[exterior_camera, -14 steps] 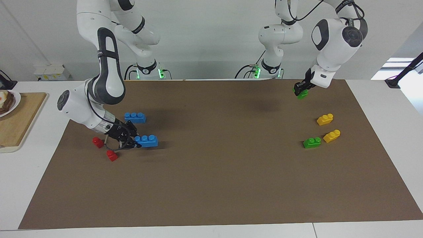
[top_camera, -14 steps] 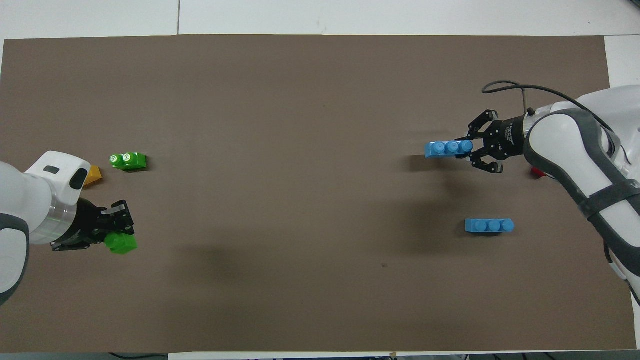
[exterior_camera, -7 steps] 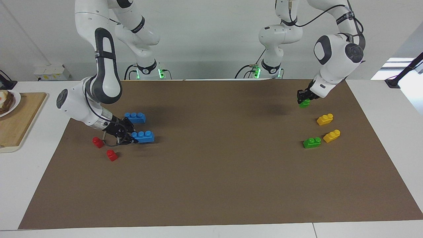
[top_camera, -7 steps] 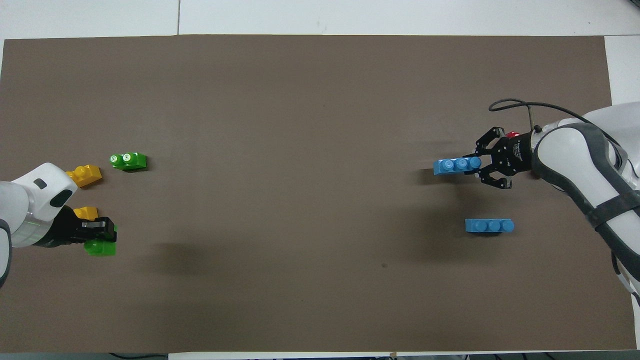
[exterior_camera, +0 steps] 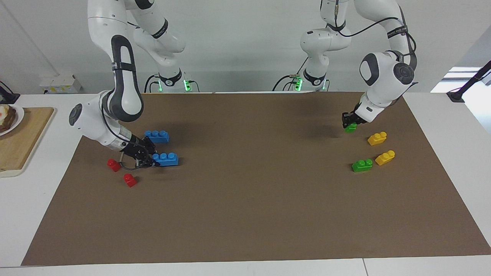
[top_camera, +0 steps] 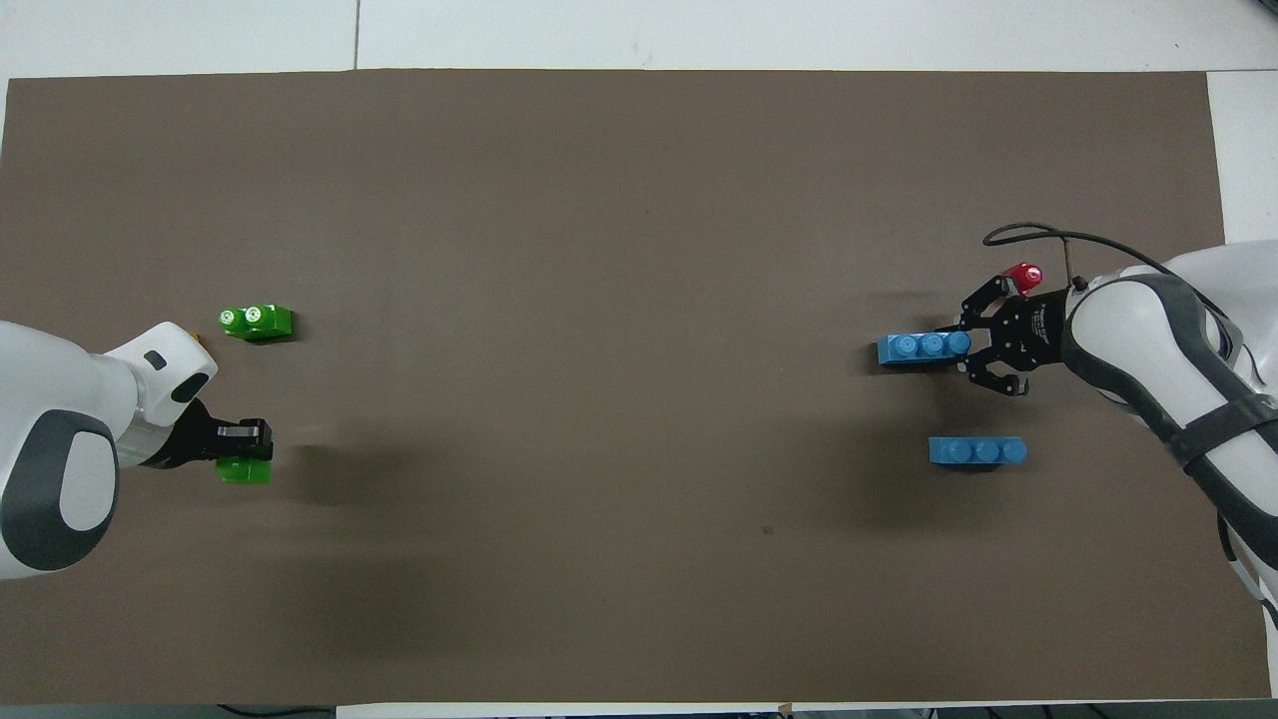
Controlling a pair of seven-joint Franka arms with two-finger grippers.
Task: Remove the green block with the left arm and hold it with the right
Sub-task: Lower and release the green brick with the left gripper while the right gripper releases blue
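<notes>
My left gripper (exterior_camera: 349, 123) is shut on the green block (exterior_camera: 350, 128) and holds it low over the mat, at the left arm's end; both show in the overhead view, gripper (top_camera: 245, 454) and block (top_camera: 244, 471). A second green brick (exterior_camera: 362, 165) lies on the mat farther from the robots (top_camera: 258, 322). My right gripper (exterior_camera: 152, 160) is shut on one end of a blue three-stud brick (exterior_camera: 165, 159) low at the mat, at the right arm's end; the overhead view shows this gripper (top_camera: 963, 350) and brick (top_camera: 924, 349).
Two yellow bricks (exterior_camera: 377, 138) (exterior_camera: 385, 157) lie beside the green ones. Another blue brick (exterior_camera: 157, 136) lies nearer to the robots than the held one. Two red bricks (exterior_camera: 113, 165) (exterior_camera: 130, 180) sit by the right gripper. A wooden board (exterior_camera: 23, 138) lies off the mat.
My left gripper has come down toward the mat with the green block. My right gripper has drawn the blue brick toward the right arm's end and lowered it.
</notes>
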